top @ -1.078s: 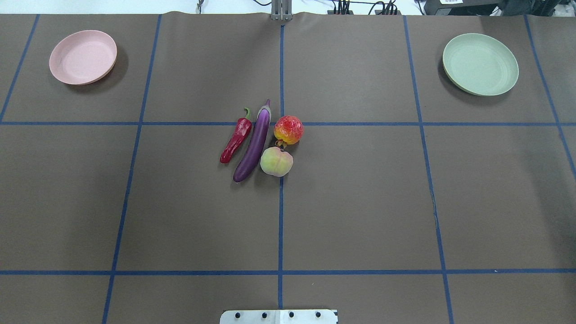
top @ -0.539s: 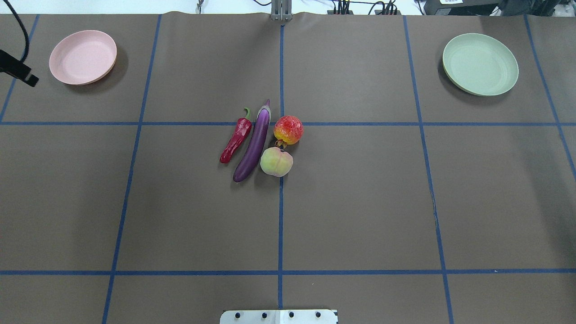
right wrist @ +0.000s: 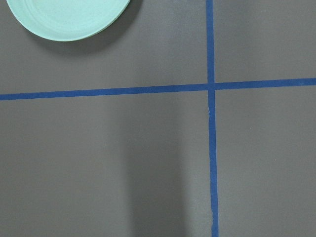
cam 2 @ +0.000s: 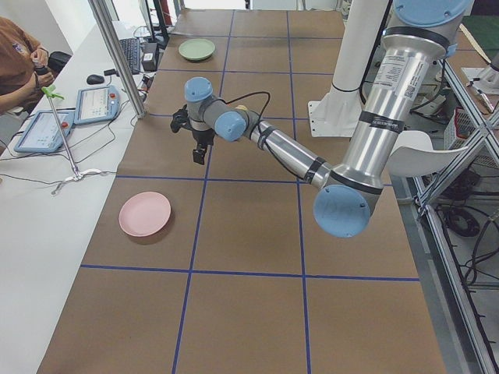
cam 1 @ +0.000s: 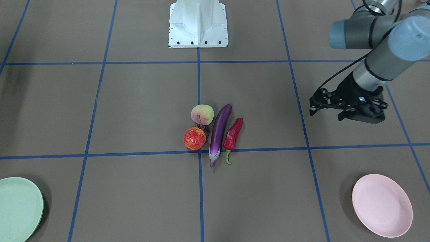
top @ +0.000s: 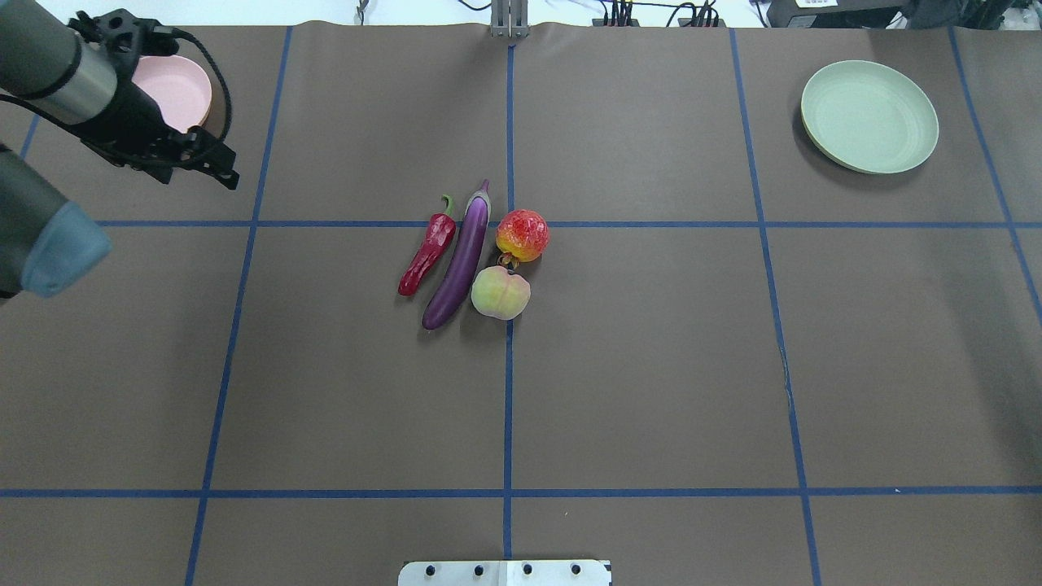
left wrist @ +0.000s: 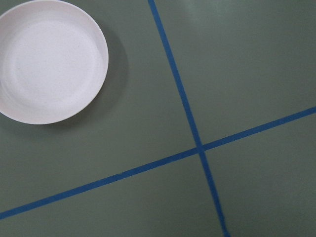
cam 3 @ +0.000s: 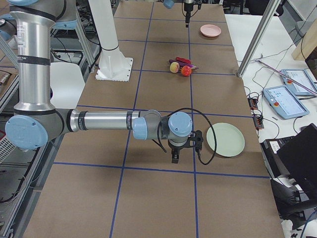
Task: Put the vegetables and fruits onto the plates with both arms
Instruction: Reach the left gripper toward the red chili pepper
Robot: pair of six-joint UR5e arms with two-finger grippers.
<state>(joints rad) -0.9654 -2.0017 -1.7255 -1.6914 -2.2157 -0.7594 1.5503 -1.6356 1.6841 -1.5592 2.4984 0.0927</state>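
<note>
The purple eggplant (top: pixel 460 260) lies at the table's middle, with the red chili (top: pixel 427 254) on its left. The peach (top: pixel 500 293) and the red-orange bumpy fruit (top: pixel 522 235) lie on its right. All four rest on the table, as the front view shows for the eggplant (cam 1: pixel 219 129). The pink plate (top: pixel 175 89) is far left, partly hidden by my left arm. My left gripper (top: pixel 199 175) hangs open and empty near it. The mint green plate (top: pixel 869 116) is far right and empty. My right gripper (cam 3: pixel 175 156) shows only in the right side view, beside the green plate (cam 3: pixel 225 140). I cannot tell whether it is open or shut.
The white base block (cam 1: pixel 198 23) stands at the near edge. Blue tape lines cross the brown table. Metal poles, tablets (cam 2: pixel 43 128) and an operator (cam 2: pixel 19 54) are on the far side.
My left arm has swung in from the left edge and now covers part of the pink plate. The vegetables, fruits and plates have not moved.
</note>
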